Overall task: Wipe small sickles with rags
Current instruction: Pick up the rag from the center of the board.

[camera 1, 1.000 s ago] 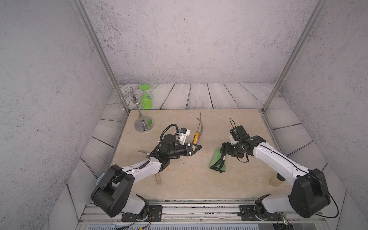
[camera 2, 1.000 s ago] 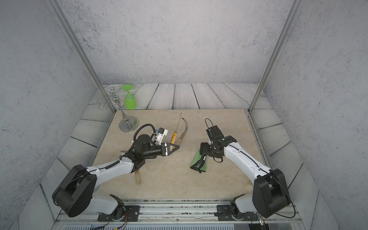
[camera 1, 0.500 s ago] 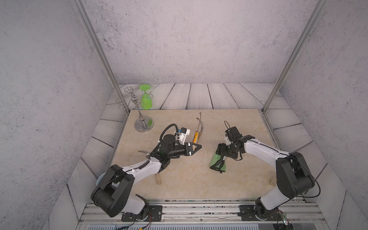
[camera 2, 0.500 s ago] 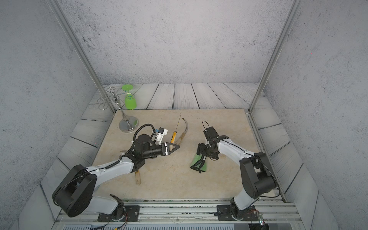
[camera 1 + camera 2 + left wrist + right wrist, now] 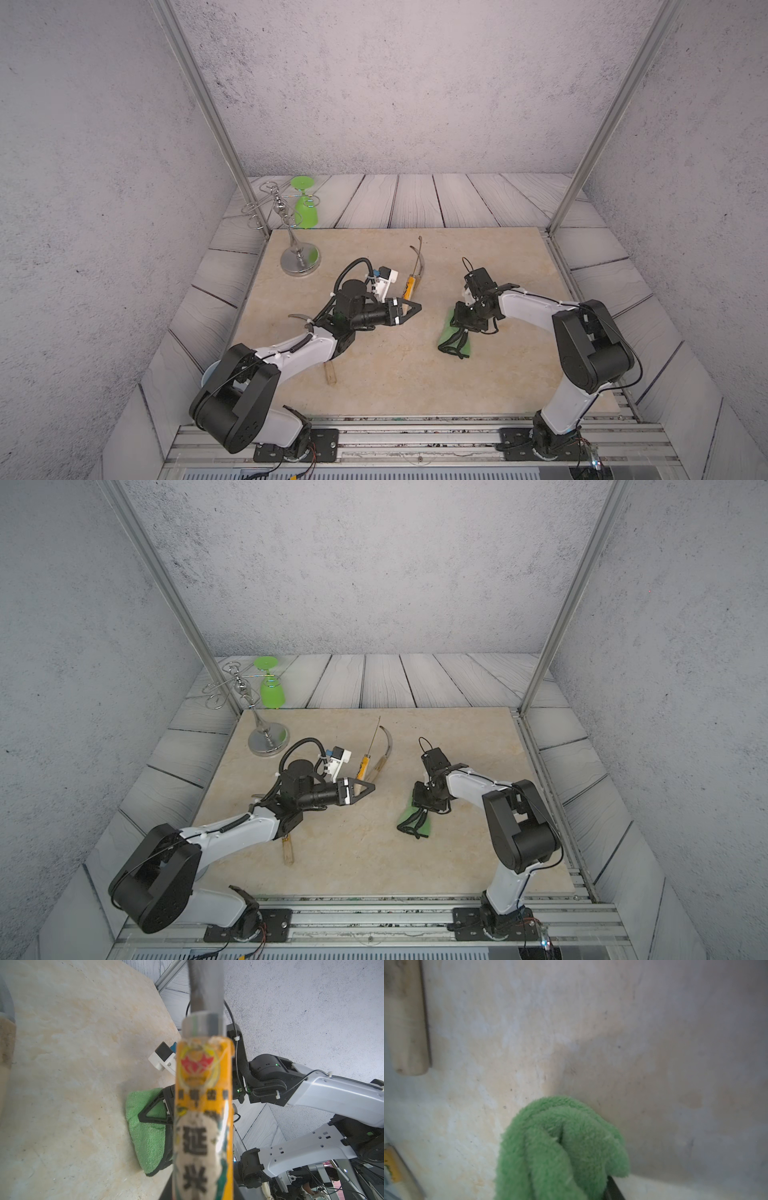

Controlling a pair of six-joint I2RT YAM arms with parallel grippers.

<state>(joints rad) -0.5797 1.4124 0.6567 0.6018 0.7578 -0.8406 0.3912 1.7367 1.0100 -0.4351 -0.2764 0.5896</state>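
Beige stone tabletop point(image 5: 395, 395) lies bare toward its near and right edges. The left claw point(image 5: 415, 308) is pressed on an orange-labelled wooden-handled sickle point(image 5: 202, 1105), its print visible only from the left wrist. Right of centre, the right claw point(image 5: 460, 330) pinches the folded green fuzzy rag point(image 5: 467, 348). A pale-handled grey sickle point(image 5: 388, 744) lies to the left of it. Grey planks point(image 5: 415, 199) and rough walls point(image 5: 415, 83) surround.

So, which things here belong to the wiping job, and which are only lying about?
For the job: green rag; labelled sickle, held in left pincer; loose sickle beside it; half-hidden sickle.
Lying about: wire rack; green glass hanging on it.
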